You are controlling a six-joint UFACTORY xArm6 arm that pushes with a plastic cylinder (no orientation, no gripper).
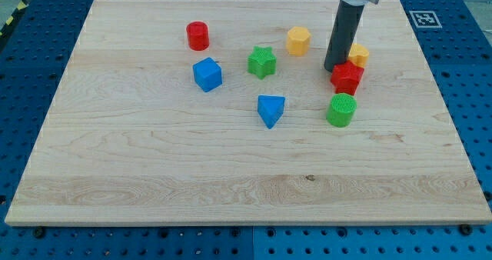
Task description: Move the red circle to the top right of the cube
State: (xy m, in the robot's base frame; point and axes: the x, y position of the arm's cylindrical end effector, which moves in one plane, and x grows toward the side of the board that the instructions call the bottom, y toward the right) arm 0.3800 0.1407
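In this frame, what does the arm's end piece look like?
A straight, dark, round rod hangs from a black collar at the view's top. It is plain: no cables, markings or fingers show. My tip is its blunt lower end, the same dark colour.

1 camera, apparently high at the board's [154, 175] bottom edge, angled down.

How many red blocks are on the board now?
2. The red circle stands near the view's top left, above the blue cube. The red star is at the right, just beside my tip. None seems hidden.
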